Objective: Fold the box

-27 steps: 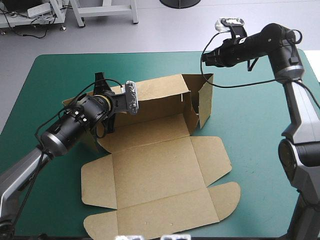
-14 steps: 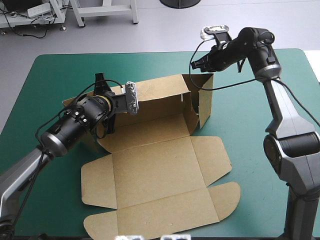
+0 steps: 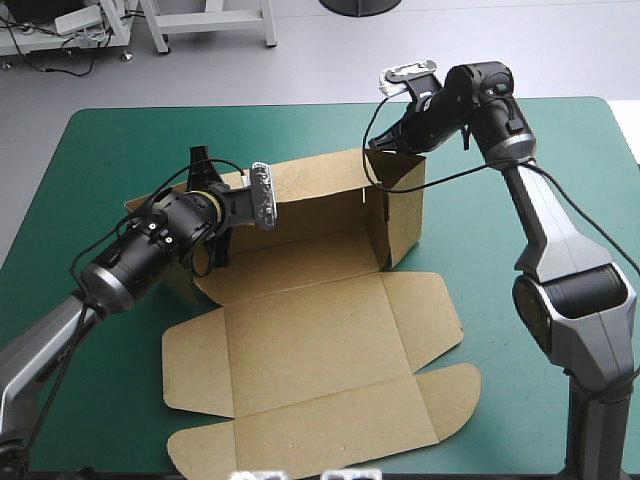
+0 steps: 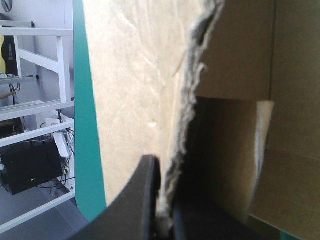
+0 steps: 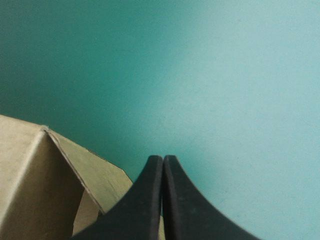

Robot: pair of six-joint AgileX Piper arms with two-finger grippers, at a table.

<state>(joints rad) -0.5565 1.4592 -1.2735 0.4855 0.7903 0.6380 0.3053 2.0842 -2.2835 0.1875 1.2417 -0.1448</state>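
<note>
Gripping a raised wall of the box (image 3: 320,340)

Left pincer (image 4: 162,220) clamps the ragged top edge of the rear-left wall. Right pincer (image 5: 163,160), closed to a single point, hangs just above the raised walls' far right corner. Lid panels lie flat on the teal-green desk (image 3: 500,250).

Past the far edge of your table (image 3: 110,160), w/ its teal-green cover, you see plain grey floor (image 3: 300,70). At far left stand white frame legs (image 3: 270,25), and a white power strip (image 3: 78,18) lies near them. In left wrist view: a white rack (image 4: 60,70), w/ a black box (image 4: 30,167) low beside it. Light is uneven.
</note>
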